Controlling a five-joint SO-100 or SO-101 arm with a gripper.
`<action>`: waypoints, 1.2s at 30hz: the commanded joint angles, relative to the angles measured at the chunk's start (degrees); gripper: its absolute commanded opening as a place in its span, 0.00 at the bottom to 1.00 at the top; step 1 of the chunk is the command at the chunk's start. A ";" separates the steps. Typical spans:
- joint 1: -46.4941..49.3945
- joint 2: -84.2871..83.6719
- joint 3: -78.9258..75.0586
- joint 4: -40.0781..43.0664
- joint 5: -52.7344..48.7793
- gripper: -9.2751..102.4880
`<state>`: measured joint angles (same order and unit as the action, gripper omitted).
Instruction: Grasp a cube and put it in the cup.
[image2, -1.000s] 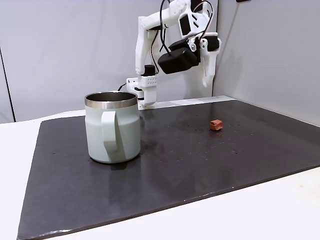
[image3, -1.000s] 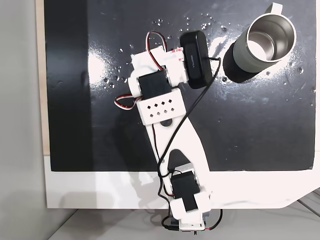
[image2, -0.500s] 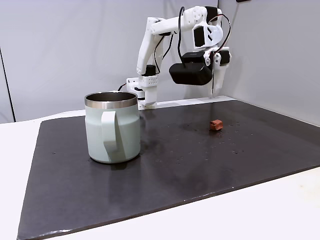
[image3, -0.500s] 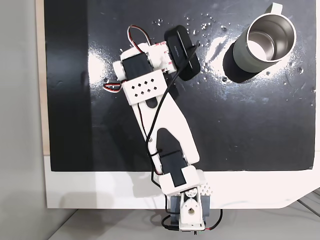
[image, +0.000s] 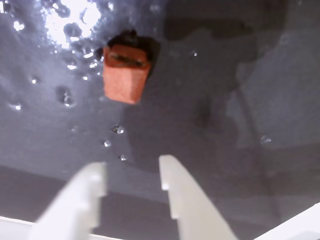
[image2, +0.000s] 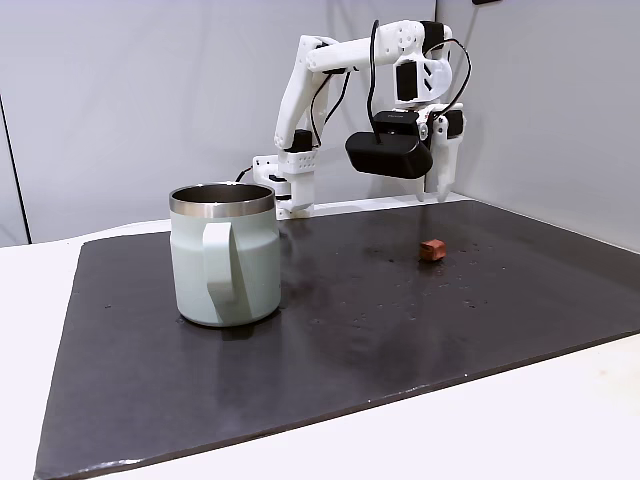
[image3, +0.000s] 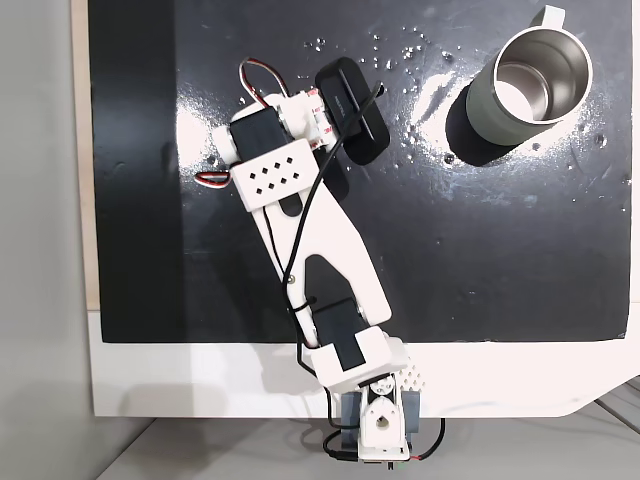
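Now the parted, empty end effector (image: 131, 172) hovers near the cube (image: 124, 74).

Arm (image2: 330, 60) reaches farther out and swings right in side fixed view — gripper (image2: 437, 190) now lower, hanging close above cube (image2: 432, 249). From above, wrist shifts left, away from cup (image3: 520, 90).

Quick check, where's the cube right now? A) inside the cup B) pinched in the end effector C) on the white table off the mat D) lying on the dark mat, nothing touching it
D: the cube lies on the dark mat, apart from the cup; in the wrist view the end effector is open with the cube ahead of its fingertips, untouched.
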<state>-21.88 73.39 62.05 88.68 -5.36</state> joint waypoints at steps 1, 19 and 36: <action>0.53 0.00 -4.04 -0.70 0.88 0.28; 2.64 -8.53 -6.86 -1.14 2.20 0.30; 1.23 -21.80 -16.08 0.18 1.85 0.30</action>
<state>-19.78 51.24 49.48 88.33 -3.25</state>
